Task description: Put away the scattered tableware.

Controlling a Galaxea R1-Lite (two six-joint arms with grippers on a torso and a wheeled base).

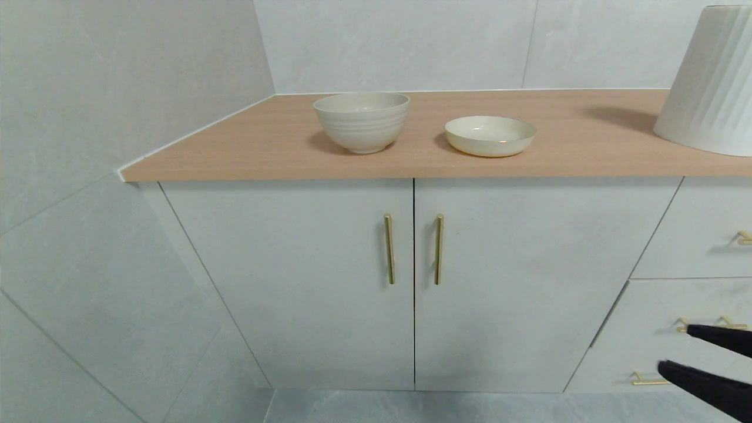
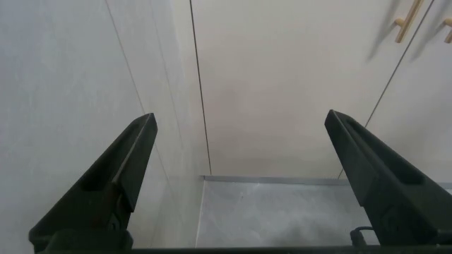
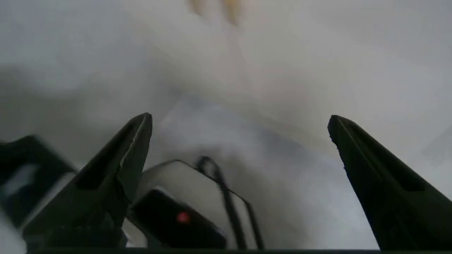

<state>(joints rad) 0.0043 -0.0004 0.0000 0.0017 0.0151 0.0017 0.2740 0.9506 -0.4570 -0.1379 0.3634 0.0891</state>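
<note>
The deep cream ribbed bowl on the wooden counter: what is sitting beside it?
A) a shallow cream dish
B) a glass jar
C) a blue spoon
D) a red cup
A: a shallow cream dish sits on the wooden countertop beside the deep ribbed cream bowl, not touching it.

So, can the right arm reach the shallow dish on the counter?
Probably yes. The dish sits in the open on the counter, clear of the bowl to its left. The right arm hangs low by the drawers, jaws open, so it must rise first.
</note>
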